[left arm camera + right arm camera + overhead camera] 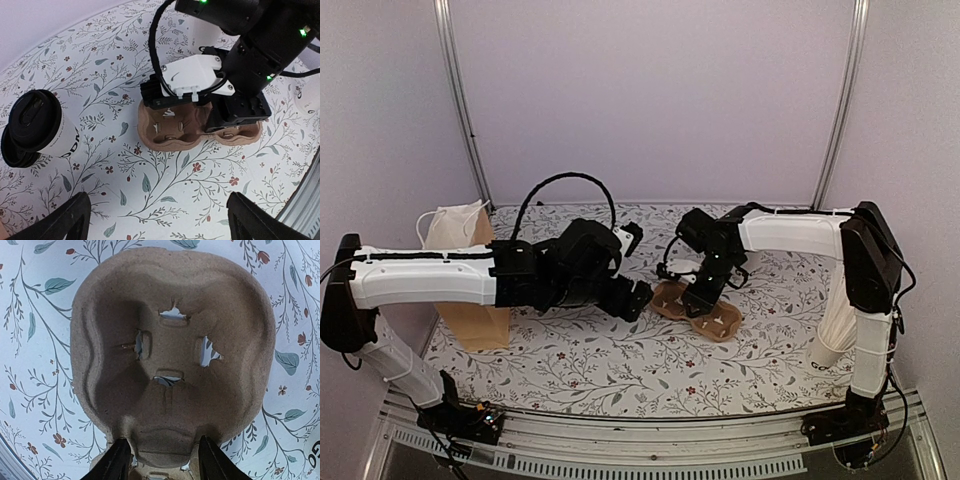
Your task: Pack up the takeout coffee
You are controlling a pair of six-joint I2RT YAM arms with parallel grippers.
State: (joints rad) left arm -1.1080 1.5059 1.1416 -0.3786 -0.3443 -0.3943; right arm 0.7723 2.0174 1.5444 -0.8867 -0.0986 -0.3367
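Note:
A takeout coffee, a white cup with black lettering and a black lid, stands on the table at the left of the left wrist view. A second black lid shows right behind it. In the top view both are hidden under my left arm. My left gripper is open and empty, above bare table to the left of the brown pulp cup carrier. My right gripper is down on the carrier, its fingers closed on the narrow waist between two wells. The carrier's wells are empty. In the top view the carrier lies mid-table under the right gripper.
A brown paper bag with white handles stands upright at the left. A stack of lidless white cups leans at the right beside my right arm's base. A white cup edge with black lettering shows at the lower right of the right wrist view.

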